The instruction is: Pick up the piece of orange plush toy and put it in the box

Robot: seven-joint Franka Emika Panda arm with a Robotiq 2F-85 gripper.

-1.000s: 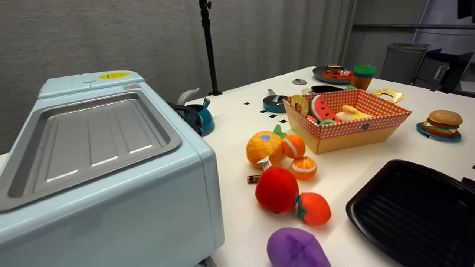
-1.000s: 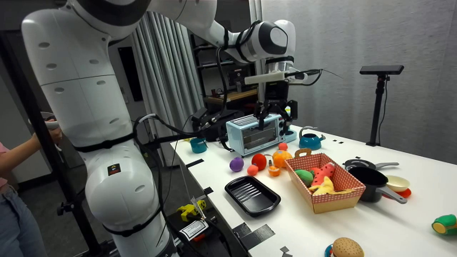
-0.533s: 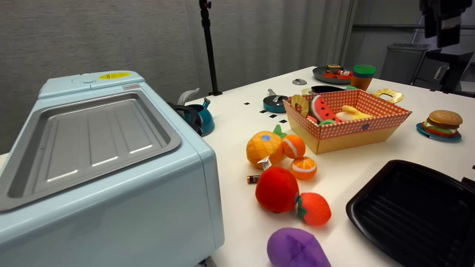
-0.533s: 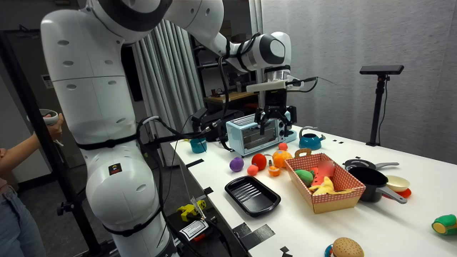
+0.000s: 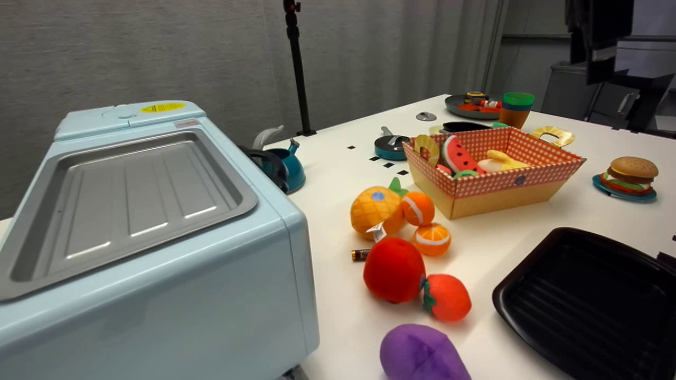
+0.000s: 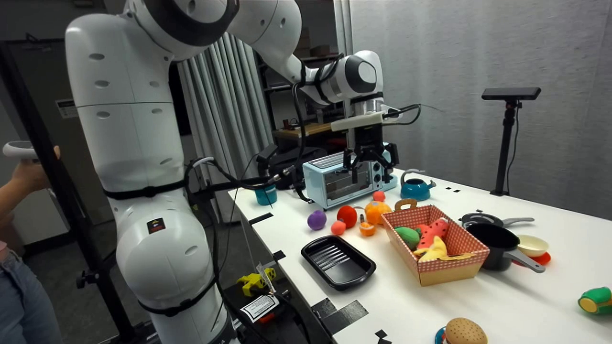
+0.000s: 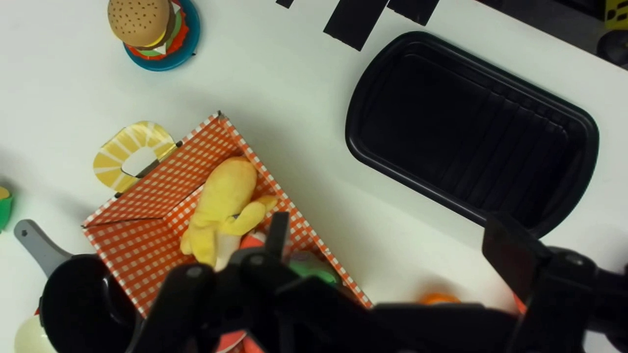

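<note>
Two small orange plush pieces lie touching beside the plush pineapple, in front of the box. One piece is mostly plain orange with a white band; the other has a white-lined segment face. I cannot tell for certain which is meant. A segment-faced piece also shows in an exterior view, and a blurred orange edge in the wrist view. The red-checked box holds several plush foods, among them a banana and watermelon. My gripper is open and empty, high above the table; in the wrist view its fingers span the gap between box and pan.
A plush pineapple, red tomato, strawberry and purple eggplant lie near the blue toaster oven. A black pan stands beside the box. A grey-handled pot and burger stand near the box.
My arm has swung and lowered. The gripper has come further into view from the upper right in an exterior view, moving left and down. It stays open; the objects have not moved.
</note>
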